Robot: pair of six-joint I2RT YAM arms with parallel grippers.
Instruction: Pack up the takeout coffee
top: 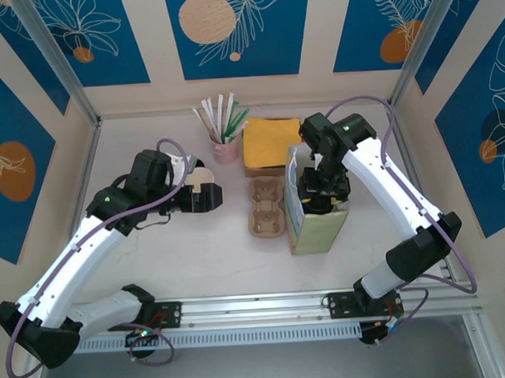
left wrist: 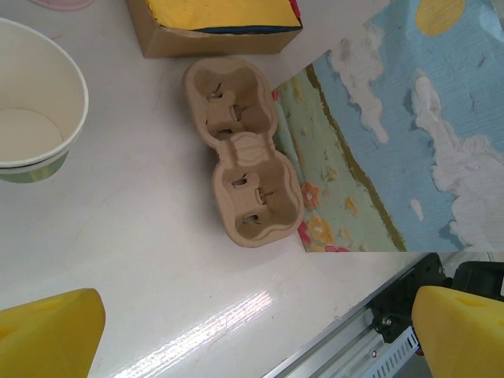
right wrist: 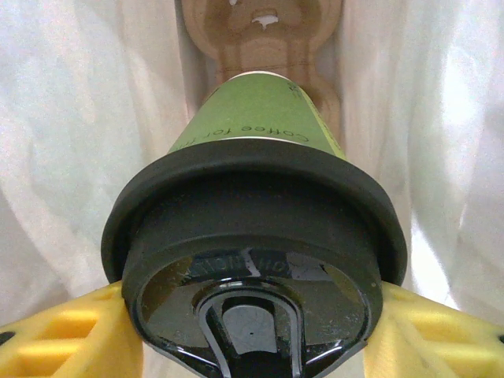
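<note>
coffee gripped inside the bag, not yet set down

between the yellow fingers (right wrist: 67,335) of the right gripper (right wrist: 252,339) sits the takeout coffee (right wrist: 256,134), clamped from both sides at its black lid (right wrist: 252,260). past the fingertips its base hangs over a cup carrier (right wrist: 264,31) at the bottom of the bag (right wrist: 87,118); whether it touches cannot be told. seating the cup, letting go and pulling out seem to be what is left. the right wrist view looks down inside the bag, while the top view gives its outside and the gripper at its mouth. the left gripper (left wrist: 252,339) is spread and empty; ahead of its fingers lies a second carrier (left wrist: 242,150), with a lidless cup (left wrist: 31,102) off to one side.
</note>
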